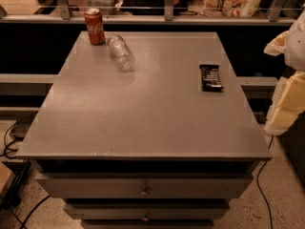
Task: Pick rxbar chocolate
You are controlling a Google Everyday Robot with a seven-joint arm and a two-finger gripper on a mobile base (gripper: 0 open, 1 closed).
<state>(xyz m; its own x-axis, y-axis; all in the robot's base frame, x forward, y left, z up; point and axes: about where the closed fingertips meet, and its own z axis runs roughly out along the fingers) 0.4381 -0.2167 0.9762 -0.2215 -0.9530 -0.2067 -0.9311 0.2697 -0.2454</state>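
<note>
a big grey cabinet (143, 123) fills most of the camera view, its flat top seen from above and in front. under the front edge sit drawers (95, 187), one below the other, each with a small knob in the middle. behind the cabinet runs a dark ledge with a metal railing (169, 6). dark cables (10, 144) lie on the speckled floor at the left.

the gripper (288, 101) is at the far right edge of the view, a pale white and yellowish shape partly cut off by the frame. it hangs off the cabinet's right side, beyond the edge of the top and touching nothing on it. whether the claw is wide or narrow i cannot tell, and it holds nothing that can be seen.

a clear plastic bottle (119, 52) lies on its side near the back left of the top. just beside it, at the back left corner, a red soda can (95, 26) stands upright, apart from the bottle.

the chocolate bar (210, 77), a flat black wrapper with white print, lies flat on the right part of the top, near the right edge and toward the back. it is well apart from the can and bottle, and is the nearest of the three things to the gripper.
</note>
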